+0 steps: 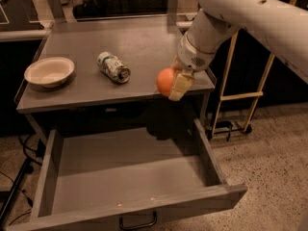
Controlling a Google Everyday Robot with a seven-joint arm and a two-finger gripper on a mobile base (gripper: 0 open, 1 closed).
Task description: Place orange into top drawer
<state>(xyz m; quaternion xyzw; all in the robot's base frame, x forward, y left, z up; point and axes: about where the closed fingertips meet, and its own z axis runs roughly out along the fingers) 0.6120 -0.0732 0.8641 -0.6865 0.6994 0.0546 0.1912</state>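
One white arm [250,13] fills the upper right, coming in from the right edge and bending downward and to the left through a thick wrist toward the front right corner of the surface [139,47]. Below the surface the top drawer [125,172] stands wide open, its flat grey floor bare, low walls on both sides and a small black handle [138,223] on its front panel. On the surface's left end sits a shallow pale bowl [49,72], upright. Near the middle lies a green-and-white can [113,67] on its side, well apart from the bowl. The hand [171,88] points down from the wrist, its pale fingers [177,86] clenched around the orange [165,81]. The orange hangs at the surface's front edge, right of the can, lifted off the surface and above the rear of the open drawer, not touching its floor.
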